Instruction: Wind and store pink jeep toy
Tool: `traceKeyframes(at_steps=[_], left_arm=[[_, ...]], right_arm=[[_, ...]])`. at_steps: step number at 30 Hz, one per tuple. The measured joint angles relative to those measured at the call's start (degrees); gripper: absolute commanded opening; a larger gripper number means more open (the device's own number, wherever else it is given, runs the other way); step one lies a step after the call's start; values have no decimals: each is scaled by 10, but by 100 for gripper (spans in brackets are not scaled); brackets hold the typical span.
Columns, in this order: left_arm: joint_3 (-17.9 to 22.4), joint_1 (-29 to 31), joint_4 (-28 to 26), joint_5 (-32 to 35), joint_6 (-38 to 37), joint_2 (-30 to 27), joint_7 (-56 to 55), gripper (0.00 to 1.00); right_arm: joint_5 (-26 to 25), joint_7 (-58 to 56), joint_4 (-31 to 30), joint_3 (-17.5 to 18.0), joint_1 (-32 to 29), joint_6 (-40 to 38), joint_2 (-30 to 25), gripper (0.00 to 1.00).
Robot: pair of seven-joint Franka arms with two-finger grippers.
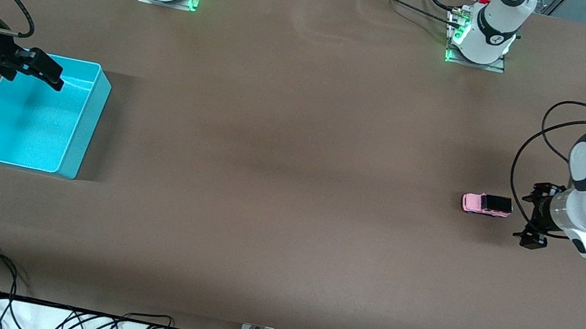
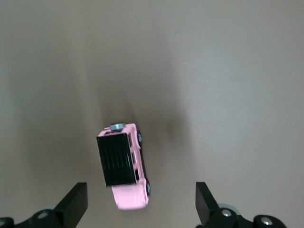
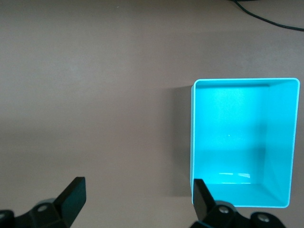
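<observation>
My left gripper hangs low over the table at the left arm's end, fingers spread apart and holding nothing. In the front view the pink jeep toy stands on its wheels on the brown surface just beside those fingers, toward the middle of the table from them and not touching. My right gripper is up over the turquoise bin at the right arm's end, well apart from the jeep, its fingers parted too and empty.

From my left wrist, the pink jeep toy lies on the table ahead of my open fingers, in line with the gap but nearer one finger than the other. Its black roof faces up, and a small grey round part shows at one end.

From my right wrist, my spread fingers frame bare table and the turquoise bin; one fingertip overlaps the bin's rim.
</observation>
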Motion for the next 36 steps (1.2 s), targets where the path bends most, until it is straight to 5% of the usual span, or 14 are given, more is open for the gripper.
traceKeyframes(at_steps=[23, 28, 36], left_arm=[[-3, 11, -141, -68, 174, 3, -16, 98], [-5, 6, -147, -68, 176, 3, -17, 84], [-6, -5, -155, -68, 177, 4, -17, 46]], right_arm=[[0, 0, 0, 0, 0, 0, 0, 100], [0, 0, 0, 0, 0, 0, 0, 100], [0, 0, 0, 0, 0, 0, 0, 100]])
